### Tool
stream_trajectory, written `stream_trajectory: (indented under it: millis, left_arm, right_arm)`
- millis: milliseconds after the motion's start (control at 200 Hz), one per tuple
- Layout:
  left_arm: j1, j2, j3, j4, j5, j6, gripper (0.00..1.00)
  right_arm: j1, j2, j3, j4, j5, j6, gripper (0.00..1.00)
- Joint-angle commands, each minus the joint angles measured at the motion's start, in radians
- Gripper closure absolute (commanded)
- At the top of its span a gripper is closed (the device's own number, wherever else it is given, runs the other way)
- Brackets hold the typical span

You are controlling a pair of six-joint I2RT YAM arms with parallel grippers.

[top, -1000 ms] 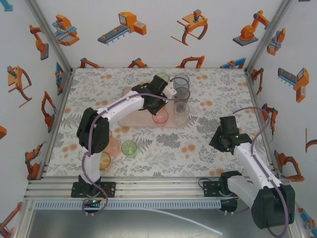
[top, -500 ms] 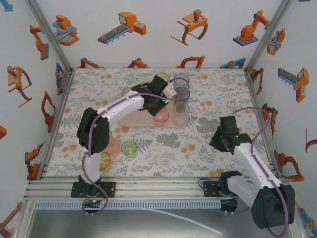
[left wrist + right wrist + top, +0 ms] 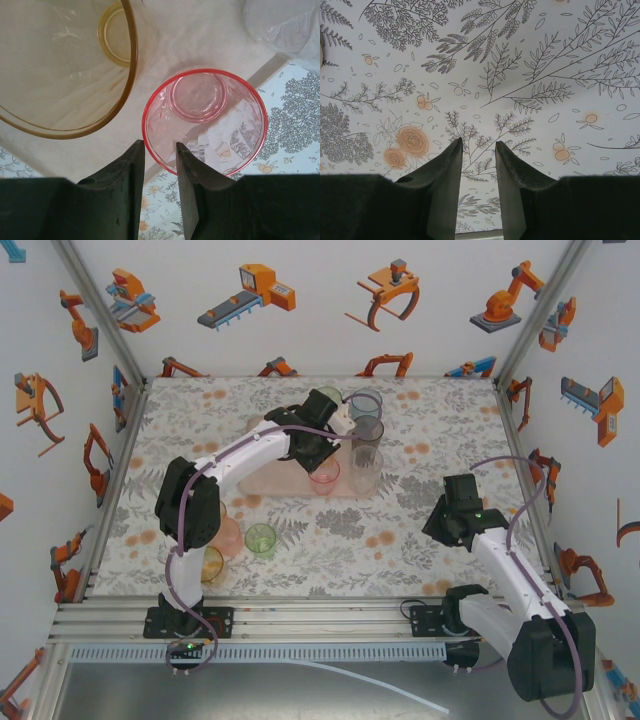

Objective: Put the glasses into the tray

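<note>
1. the left end effector [image 3: 160, 145] has its jaws a little apart, astride the near wall of the pink glass [image 3: 205, 120]. that glass stands upright on the tray [image 3: 175, 40], close to the tray's near rim. if the arm drifts sideways as it lifts off, a finger could hook the thin wall and tip the glass, or drag it over the rim onto the counter [image 3: 295, 115].
2. the amber glass [image 3: 60, 75] stands just beside the pink one on the left, and a clear glass [image 3: 280, 25] is near on the far right. a swing to either side could knock one of them. straight up looks like the only free way out.
3. in the top view, the tall clear and grey glasses [image 3: 366, 445] crowd the tray's right end. the open room on the tray lies to the left, under the arm.
4. the right end effector [image 3: 479, 142] has its jaws apart on nothing, over bare counter and well apart from the tray.
5. the green glass [image 3: 260, 538] and its neighbours stand on the counter near the left arm's elbow. the elbow could brush them when the arm folds back.
</note>
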Motion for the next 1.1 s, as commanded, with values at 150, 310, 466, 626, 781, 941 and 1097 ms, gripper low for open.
stream_trajectory:
  millis: [150,310,466,626,781,941,1097]
  left_arm:
    - [0.005,-0.009,0.030,-0.056,0.010,0.009,0.62]
    - [0.006,-0.030,0.027,-0.059,0.015,0.009,0.58]
    - [0.006,-0.049,0.030,-0.068,0.018,0.016,0.55]
    - [0.005,-0.071,0.021,-0.085,0.021,0.018,0.53]
    - [0.004,-0.097,0.008,-0.103,0.024,0.020,0.51]
    - [0.000,-0.131,-0.012,-0.120,0.027,0.023,0.50]
    - [-0.004,-0.176,-0.035,-0.142,0.023,0.023,0.48]
  right_arm:
    - [-0.009,0.002,0.005,0.019,0.019,0.000,0.66]
    - [-0.009,-0.003,0.002,0.020,0.017,0.000,0.66]
    - [-0.009,-0.004,0.003,0.019,0.016,0.000,0.66]
    - [-0.009,-0.005,0.002,0.019,0.017,0.000,0.66]
    - [-0.009,-0.003,0.002,0.020,0.017,0.000,0.66]
    - [-0.009,-0.005,0.001,0.019,0.019,0.000,0.66]
    - [-0.008,-0.013,0.002,0.017,0.011,0.000,0.66]
